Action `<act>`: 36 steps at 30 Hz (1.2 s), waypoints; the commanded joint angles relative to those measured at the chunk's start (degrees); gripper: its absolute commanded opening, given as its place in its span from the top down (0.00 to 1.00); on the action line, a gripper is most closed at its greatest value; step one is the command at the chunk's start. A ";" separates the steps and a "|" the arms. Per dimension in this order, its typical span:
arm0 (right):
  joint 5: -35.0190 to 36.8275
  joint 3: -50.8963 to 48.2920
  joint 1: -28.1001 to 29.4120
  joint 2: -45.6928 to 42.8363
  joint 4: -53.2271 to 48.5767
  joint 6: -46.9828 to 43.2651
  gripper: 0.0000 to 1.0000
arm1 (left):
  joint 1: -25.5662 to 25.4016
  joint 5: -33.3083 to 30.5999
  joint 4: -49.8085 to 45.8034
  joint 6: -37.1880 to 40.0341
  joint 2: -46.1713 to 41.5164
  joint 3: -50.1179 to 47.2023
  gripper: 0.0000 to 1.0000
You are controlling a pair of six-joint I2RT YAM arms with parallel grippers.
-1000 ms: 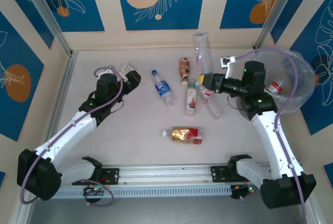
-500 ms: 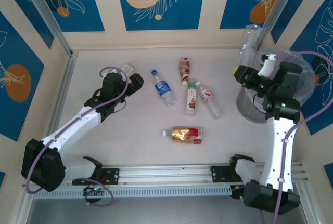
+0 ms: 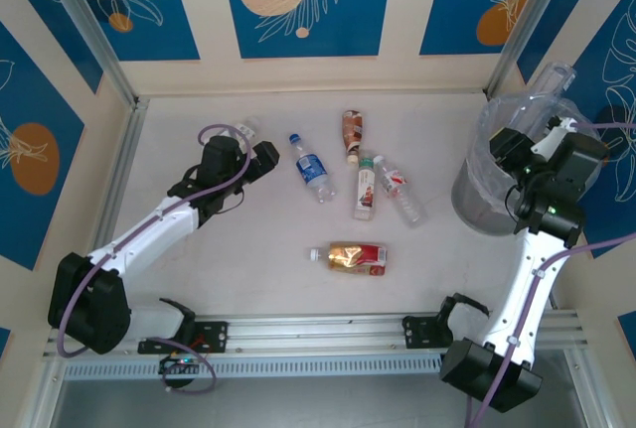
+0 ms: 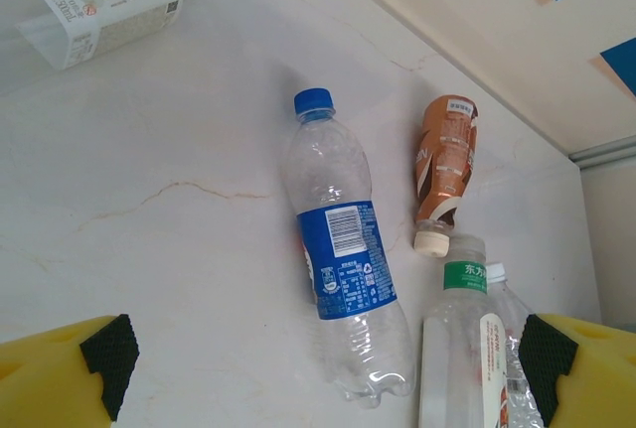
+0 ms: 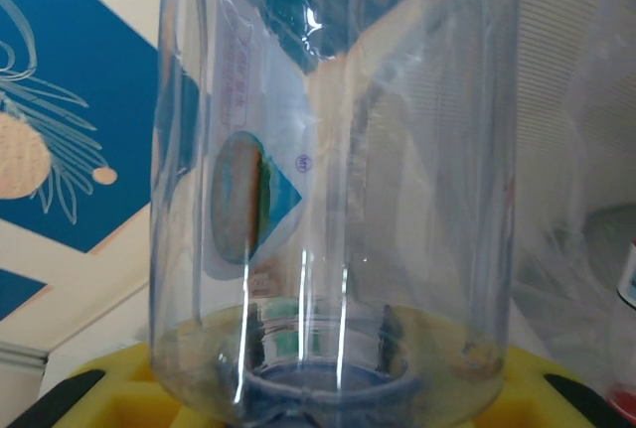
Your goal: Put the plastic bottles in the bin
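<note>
The clear bottle (image 3: 550,87) sits at the upper right of the top view, tilted up over the bin (image 3: 475,212). A second ago it was over the middle of the table (image 3: 248,249). The right arm has since swung across, so the carry looks nearly done and only the release seems left. The right gripper (image 3: 519,146) is clamped on the bottle's lower end. In the right wrist view the yellow fingers (image 5: 149,398) press against it at the bottom edge, with the crinkly liner at the right.

Six bottles remain on the table: a white-label one (image 3: 243,130) at the upper left, a blue-label one (image 3: 311,168), a brown one (image 3: 352,130), a green-cap one (image 3: 365,188), a red-label one (image 3: 397,190) and a gold one (image 3: 348,256) lower down.

The left gripper (image 3: 260,158) has edged right toward the blue-label bottle. Its jaws stand wide apart and empty, with the bottle lying between the pads in the left wrist view. That bottle is probably next.
</note>
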 commanded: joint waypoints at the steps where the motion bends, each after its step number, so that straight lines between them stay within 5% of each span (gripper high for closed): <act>1: 2.54 -0.93 -0.59 0.15 0.39 1.49 0.62 | 0.71 0.44 -1.51 1.24 -0.08 1.62 0.00; 11: 4.38 0.03 -0.64 0.75 -2.20 4.79 0.34 | 0.76 0.39 -1.97 0.72 0.47 1.71 0.01; 21: -0.81 0.25 0.12 -0.75 -2.69 4.48 0.25 | 0.71 0.45 -2.19 0.94 0.83 2.09 0.00; 30: -2.63 1.02 10.45 -1.49 -1.78 2.27 0.15 | 0.77 0.36 -1.51 0.66 1.13 1.63 0.00; 36: 3.33 1.23 20.18 0.22 -1.54 -2.18 0.02 | 0.88 -0.90 -1.79 0.45 0.02 0.59 0.00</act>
